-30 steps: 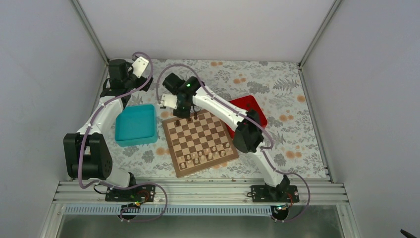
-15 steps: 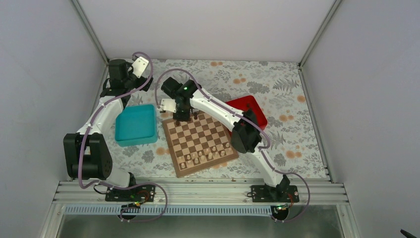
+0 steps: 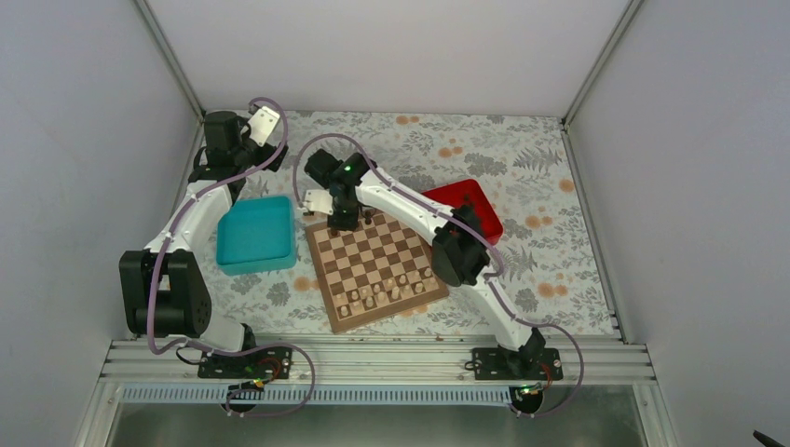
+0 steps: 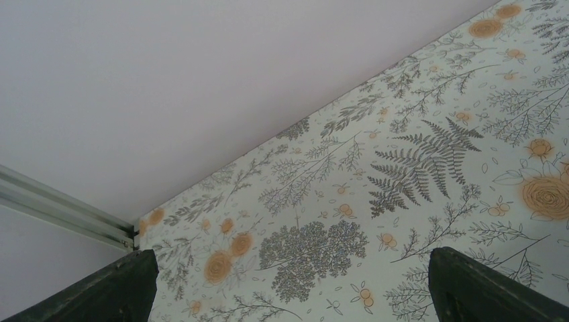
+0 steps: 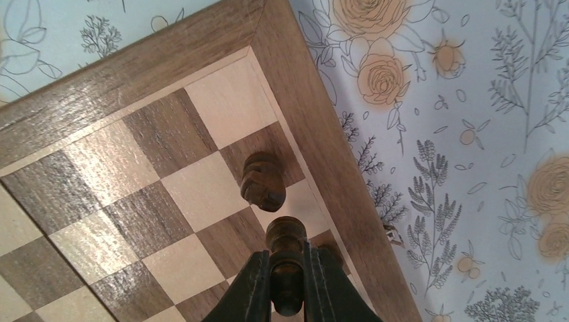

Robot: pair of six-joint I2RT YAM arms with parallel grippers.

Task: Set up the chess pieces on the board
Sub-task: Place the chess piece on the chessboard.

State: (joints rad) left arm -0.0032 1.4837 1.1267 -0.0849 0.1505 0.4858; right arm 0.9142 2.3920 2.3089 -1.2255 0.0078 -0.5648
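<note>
The board (image 3: 373,256) lies in the middle of the table, and its far corner (image 5: 168,134) fills the right wrist view. My right gripper (image 5: 287,282) is shut on a dark brown chess piece (image 5: 286,248), held just above the squares by the board's edge. A dark knight (image 5: 263,181) stands on a dark edge square just beyond it. From above, the right gripper (image 3: 343,220) hangs over the board's far left corner, near another dark piece (image 3: 366,220). My left gripper (image 4: 288,295) is open over bare patterned cloth, raised at the far left (image 3: 265,121).
A teal tray (image 3: 253,233) sits left of the board and a red tray (image 3: 466,207) behind its right side. Pale chessmen (image 3: 387,293) stand in the board's near rows. The right arm's elbow (image 3: 456,251) hangs over the board's right edge.
The right gripper, with the dark piece, has moved down and slightly nearer over the board's far left corner. The left arm has not moved.
</note>
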